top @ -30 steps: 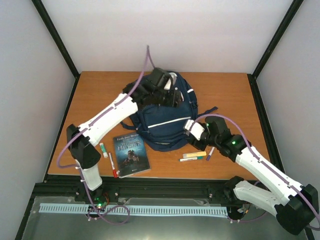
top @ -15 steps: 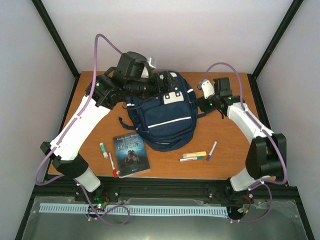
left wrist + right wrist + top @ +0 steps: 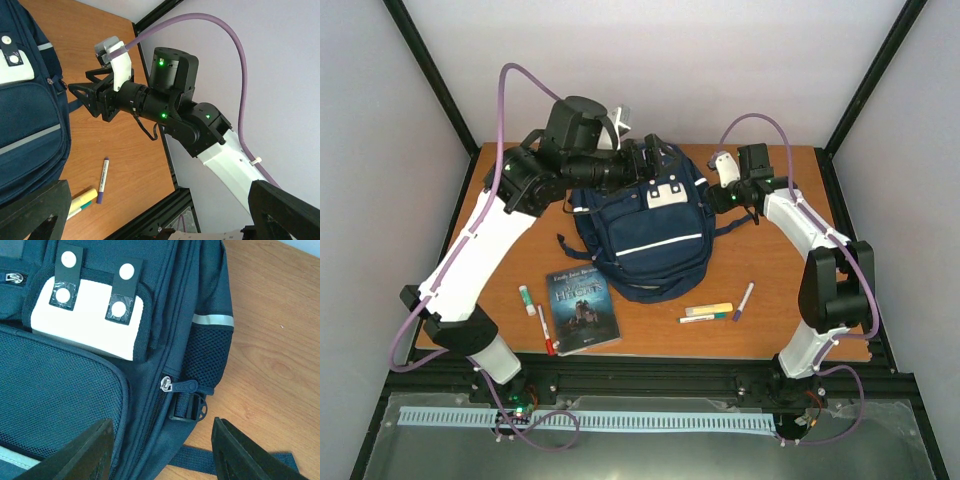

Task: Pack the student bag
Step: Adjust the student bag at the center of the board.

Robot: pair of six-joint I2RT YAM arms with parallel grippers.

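Top view: the student bag (image 3: 645,240) is lying flat at mid-desk (image 3: 790,320), top end pointing away. The left pincer (image 3: 653,163) is hovering over its top edge. The right pincer (image 3: 720,195) is hanging just beside its right flank.

Left wrist view: the left pincer is gaping wide, gripping nothing.

Right wrist view: the right pincer is standing part-open and empty above the zipper pull (image 3: 167,385).

Judgement: the fabric is probably going to sag and bunch under any pull; the bag is looking bulky but light. Best holds are the zipper pull, with the top rim for bracing.
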